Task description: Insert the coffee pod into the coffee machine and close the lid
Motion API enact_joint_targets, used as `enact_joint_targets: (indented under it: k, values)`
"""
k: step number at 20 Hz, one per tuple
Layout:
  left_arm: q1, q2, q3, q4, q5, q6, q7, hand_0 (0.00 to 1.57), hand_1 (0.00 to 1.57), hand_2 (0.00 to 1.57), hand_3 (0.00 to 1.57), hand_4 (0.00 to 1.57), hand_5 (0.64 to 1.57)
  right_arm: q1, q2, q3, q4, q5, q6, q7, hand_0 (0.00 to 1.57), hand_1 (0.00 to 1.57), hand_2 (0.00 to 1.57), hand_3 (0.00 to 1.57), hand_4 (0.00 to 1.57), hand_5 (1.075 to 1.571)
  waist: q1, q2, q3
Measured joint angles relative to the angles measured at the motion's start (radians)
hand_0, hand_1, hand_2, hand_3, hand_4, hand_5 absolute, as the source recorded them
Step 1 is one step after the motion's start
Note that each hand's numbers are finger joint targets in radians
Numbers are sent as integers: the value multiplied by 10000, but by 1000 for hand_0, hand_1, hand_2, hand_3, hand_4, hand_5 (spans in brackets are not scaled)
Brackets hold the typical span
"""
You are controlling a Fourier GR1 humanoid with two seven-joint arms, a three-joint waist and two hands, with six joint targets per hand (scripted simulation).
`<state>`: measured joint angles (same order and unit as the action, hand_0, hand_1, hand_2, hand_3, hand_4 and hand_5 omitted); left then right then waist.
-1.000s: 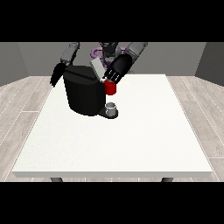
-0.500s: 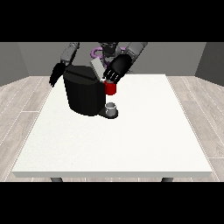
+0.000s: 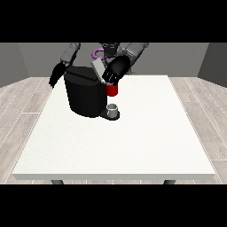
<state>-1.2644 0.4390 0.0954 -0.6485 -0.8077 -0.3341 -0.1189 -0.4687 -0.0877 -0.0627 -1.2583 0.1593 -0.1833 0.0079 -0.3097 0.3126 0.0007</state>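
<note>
Hand at the view's right (image 3: 116, 71), fingers' state unclear, above coffee machine (image 3: 84, 91) on white table (image 3: 133, 142).

Single front view, set across the white table (image 3: 133, 146) and raised, looking down its length toward the robot (image 3: 111, 51). Far enough back to take in the whole tabletop and surrounding floor (image 3: 26, 97).

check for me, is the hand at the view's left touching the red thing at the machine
No: the hand at the view's left hangs beside the coffee machine, on the far side from the red thing at the machine.
</note>
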Motion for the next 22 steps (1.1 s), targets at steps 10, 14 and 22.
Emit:
enact_joint_targets:
  k: [10, 14, 22]
  values:
    - [98, 150, -164, 102, -368, 401, -501, 1138, 1138, 1136, 963, 0, 1571, -5, 35, -35, 4, 4, -94, -42, 0, 0, 0, 0, 41, 1571, 60, 214, 1]
    - [-70, 323, 43, 169, -313, 552, -679, 1233, 1233, 1201, 947, 0, 1571, -121, 61, 19, -112, 10, -81, -36, 0, 0, 0, 0, 99, 1571, -69, 407, -8]
    - [-297, 590, 155, 211, -382, 749, -1153, 1222, 1222, 1174, 886, 0, 1571, -431, 109, 200, -211, 291, -274, 182, 0, 0, 0, 0, 108, 1571, -181, 724, -5]
